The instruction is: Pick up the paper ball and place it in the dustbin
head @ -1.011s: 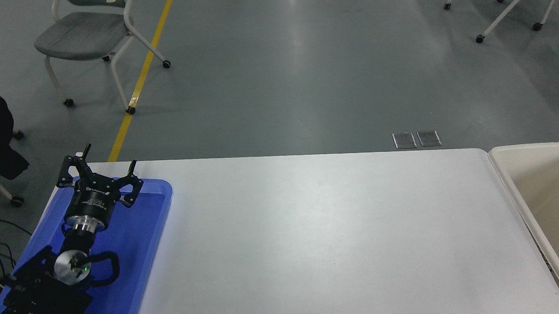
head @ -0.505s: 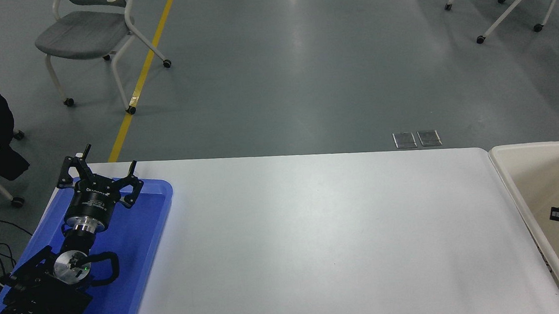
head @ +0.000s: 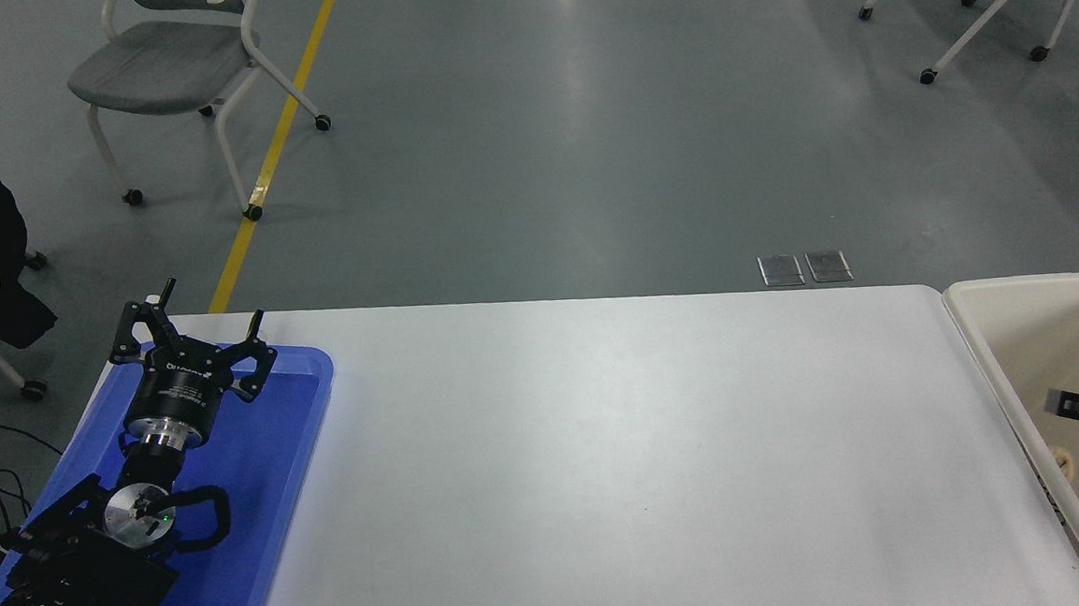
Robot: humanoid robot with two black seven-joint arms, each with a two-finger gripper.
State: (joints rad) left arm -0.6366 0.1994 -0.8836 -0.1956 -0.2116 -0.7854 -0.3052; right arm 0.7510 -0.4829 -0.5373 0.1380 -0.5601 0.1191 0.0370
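Over the dustbin [head: 1003,378], the right gripper [head: 1075,401] is reaching further in from the right edge than a second ago, one finger [head: 1065,399] now showing well clear of the frame border. The paper ball seen beside it half a second ago now shows in the dustbin, just below and left of the gripper.

Smooth cream plastic dustbin [head: 1003,378], glossy blue plastic tray [head: 262,507], matt white table [head: 606,468].
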